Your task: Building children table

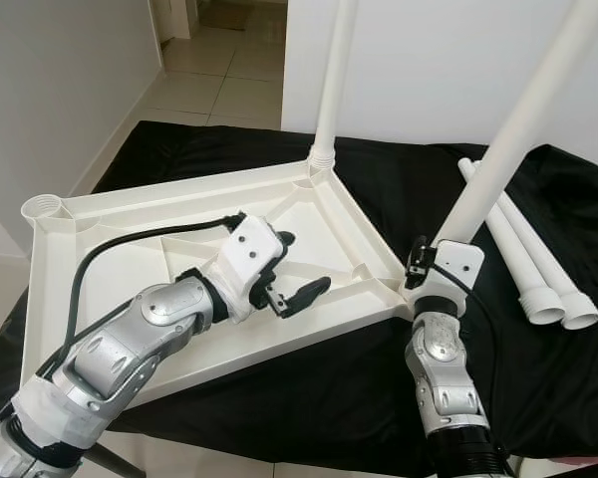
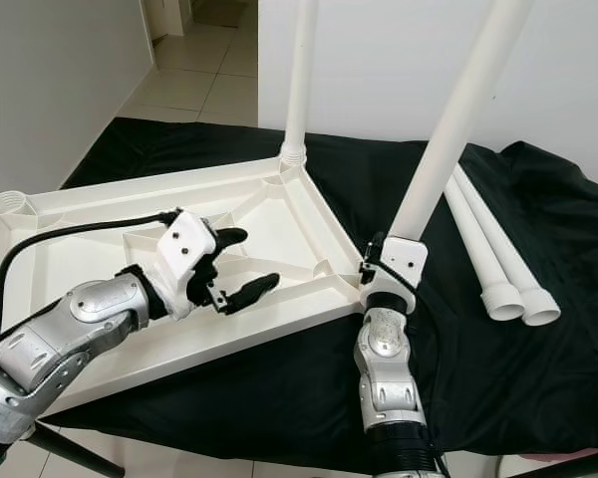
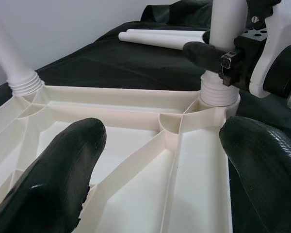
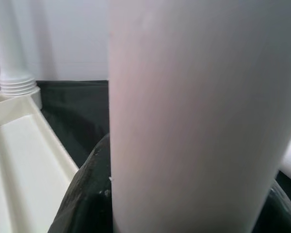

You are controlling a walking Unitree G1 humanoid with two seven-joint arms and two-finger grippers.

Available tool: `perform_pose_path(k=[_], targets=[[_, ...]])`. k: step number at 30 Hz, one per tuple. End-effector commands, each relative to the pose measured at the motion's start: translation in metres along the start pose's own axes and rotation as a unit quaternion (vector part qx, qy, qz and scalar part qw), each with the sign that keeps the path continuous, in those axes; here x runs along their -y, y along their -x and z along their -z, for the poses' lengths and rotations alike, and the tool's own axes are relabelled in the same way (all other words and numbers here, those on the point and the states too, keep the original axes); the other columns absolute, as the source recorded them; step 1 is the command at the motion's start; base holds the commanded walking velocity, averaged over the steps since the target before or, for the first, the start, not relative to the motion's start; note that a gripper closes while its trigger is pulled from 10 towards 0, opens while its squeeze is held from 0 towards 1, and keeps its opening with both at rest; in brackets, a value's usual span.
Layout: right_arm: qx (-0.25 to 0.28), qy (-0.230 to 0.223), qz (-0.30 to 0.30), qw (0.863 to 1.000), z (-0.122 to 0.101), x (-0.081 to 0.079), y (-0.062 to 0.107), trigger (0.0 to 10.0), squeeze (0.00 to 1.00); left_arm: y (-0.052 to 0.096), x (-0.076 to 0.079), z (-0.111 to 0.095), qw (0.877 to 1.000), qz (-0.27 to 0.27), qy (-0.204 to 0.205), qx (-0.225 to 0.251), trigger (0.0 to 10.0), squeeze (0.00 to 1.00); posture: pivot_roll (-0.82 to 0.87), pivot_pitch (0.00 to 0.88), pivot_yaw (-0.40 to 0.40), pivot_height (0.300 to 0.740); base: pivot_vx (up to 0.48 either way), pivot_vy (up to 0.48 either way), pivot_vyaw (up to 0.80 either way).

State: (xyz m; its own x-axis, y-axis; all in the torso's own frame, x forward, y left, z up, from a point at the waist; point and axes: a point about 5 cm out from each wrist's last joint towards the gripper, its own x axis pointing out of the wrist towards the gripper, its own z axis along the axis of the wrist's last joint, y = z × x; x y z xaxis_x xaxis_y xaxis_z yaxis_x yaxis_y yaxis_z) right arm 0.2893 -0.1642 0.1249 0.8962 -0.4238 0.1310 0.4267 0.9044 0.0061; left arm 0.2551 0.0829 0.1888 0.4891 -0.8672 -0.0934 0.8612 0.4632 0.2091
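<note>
Room: black cloth point(image 1: 309, 398) on a stand, white wall behind.
Table top point(image 1: 110, 289): white, upside down on the cloth, ribs showing.
Legs: one leg point(image 1: 334, 80) up at the top's far corner; two spare legs point(image 1: 523, 259) lie beside the top.
Right gripper point(image 4: 111, 204): squeezing the second leg point(image 1: 508, 129) at the near corner.
Left gripper point(image 1: 294, 274): fingers apart, over the top's middle, holding nothing.
Risk: if the second leg leans, it may jam or pop out.

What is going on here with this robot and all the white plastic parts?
The robot is putting together a small white table. The tabletop lies upside down on a black cloth. One leg already stands in the far corner socket. The right hand grips a second leg at the near right corner, where it stands upright in its socket. The left hand hovers open over the tabletop's underside. Two spare legs lie on the cloth to the right.
</note>
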Motion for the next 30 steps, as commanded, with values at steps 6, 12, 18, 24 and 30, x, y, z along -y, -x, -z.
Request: perform_pose_path(k=[6, 12, 18, 24, 30], targets=[[-0.065, 0.047, 0.057, 0.995, 0.027, 0.022, 0.005, 10.0, 0.0, 0.002, 0.007, -0.003, 0.996, 0.091, -0.015, 0.0, 10.0, 0.0, -0.03, 0.0, -0.05, 0.74, 0.0, 0.0, 0.0], [-0.043, 0.027, 0.023, 0.998, 0.022, 0.018, 0.001, 10.0, 0.0, 0.003, 0.007, -0.002, 0.996, 0.09, -0.014, -0.001, 10.0, 0.0, -0.03, 0.0, -0.054, 0.74, 0.0, 0.0, 0.0], [0.016, -0.025, -0.069, 0.997, 0.002, 0.017, -0.005, 10.0, 1.0, 0.003, 0.009, -0.002, 0.996, 0.089, -0.011, 0.0, 10.0, 0.0, -0.03, 0.0, -0.059, 0.74, 0.0, 0.0, 0.0], [0.04, -0.032, -0.155, 0.987, -0.007, 0.024, -0.013, 10.0, 0.0, 0.002, 0.01, -0.002, 0.996, 0.09, -0.012, 0.001, 10.0, 0.0, -0.03, 0.0, -0.058, 0.74, 0.0, 0.0, 0.0], [0.051, -0.032, -0.268, 0.962, -0.014, 0.033, -0.019, 10.0, 0.0, 0.001, 0.007, -0.004, 0.996, 0.089, -0.016, 0.004, 10.0, 0.0, -0.04, 0.0, -0.046, 0.74, 0.0, 0.0, 0.0]])
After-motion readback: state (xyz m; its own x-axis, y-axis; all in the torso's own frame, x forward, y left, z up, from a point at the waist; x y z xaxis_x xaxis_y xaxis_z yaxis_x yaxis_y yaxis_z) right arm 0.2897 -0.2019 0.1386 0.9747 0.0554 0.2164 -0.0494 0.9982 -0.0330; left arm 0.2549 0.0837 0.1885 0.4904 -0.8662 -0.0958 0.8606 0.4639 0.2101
